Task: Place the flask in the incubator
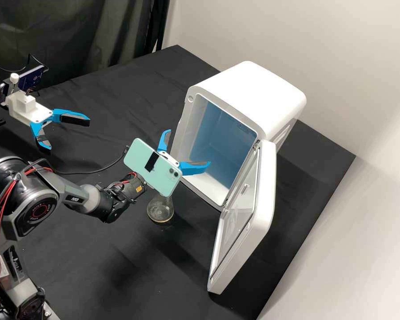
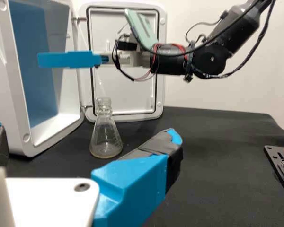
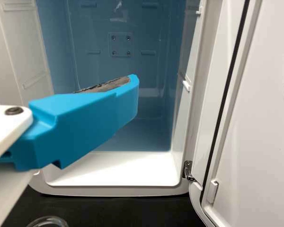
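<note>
So, the flask (image 1: 160,208) is a little conical glass one: see-through, wide round base, sloping sides, short straight neck with a thicker lip at the top. The base looks a bit cloudy or tinted, but I honestly can't tell if there's any liquid in it. It stands upright on the black bench (image 1: 120,266), below the right pincer (image 1: 189,147), more or less under that arm's wrist, and not touching it. That right pincer is spread wide, its two blue fingers (image 3: 85,118) well apart and gripping nothing. It hovers right at the mouth of the incubator (image 1: 253,93), which sits straight ahead of it with the pale blue inside facing the fingertips. The white door (image 1: 244,209) hangs swung out to one side of the pincer, hinged just beside the opening. From the right wrist view the flask's rim just peeks in beneath the finger, down near the incubator's front lip. A mint-green phone (image 1: 153,166) is mounted on the wrist behind the right pincer, directly above the flask in the high view. The left pincer (image 1: 67,136) is well apart from all this, hanging over the bench with its fingers also splayed open, holding nothing. Looking out from it, the flask is ahead, standing near the incubator's bottom front corner with the open door behind it. The right pincer's finger stretches across above the flask's neck toward the opening.
</note>
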Controlling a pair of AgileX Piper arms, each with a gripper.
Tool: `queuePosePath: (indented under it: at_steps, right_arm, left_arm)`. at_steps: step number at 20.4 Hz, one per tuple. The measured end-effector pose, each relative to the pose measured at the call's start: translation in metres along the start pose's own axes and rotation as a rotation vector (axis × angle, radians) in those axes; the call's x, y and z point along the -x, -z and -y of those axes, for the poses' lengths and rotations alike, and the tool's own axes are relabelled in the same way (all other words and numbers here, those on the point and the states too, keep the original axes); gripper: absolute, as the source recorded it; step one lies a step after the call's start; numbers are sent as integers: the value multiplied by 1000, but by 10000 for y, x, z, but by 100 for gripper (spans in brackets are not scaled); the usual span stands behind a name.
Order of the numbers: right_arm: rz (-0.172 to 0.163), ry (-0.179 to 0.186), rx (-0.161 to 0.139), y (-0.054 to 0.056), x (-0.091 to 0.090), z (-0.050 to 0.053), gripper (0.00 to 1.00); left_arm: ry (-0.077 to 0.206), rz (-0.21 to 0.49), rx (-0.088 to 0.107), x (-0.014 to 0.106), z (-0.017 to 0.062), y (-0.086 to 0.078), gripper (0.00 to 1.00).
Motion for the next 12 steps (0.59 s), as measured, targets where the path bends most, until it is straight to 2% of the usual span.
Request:
queuePosePath:
  at_steps: [9,12]
  right_arm:
    - [-3,-3,-4,1,4,0,100]
    - [-30,-26,-5,-25,95,29,100]
  left_arm:
    - [6,18,-3,14,14,-39,100]
    - [6,18,-3,14,14,-39,100]
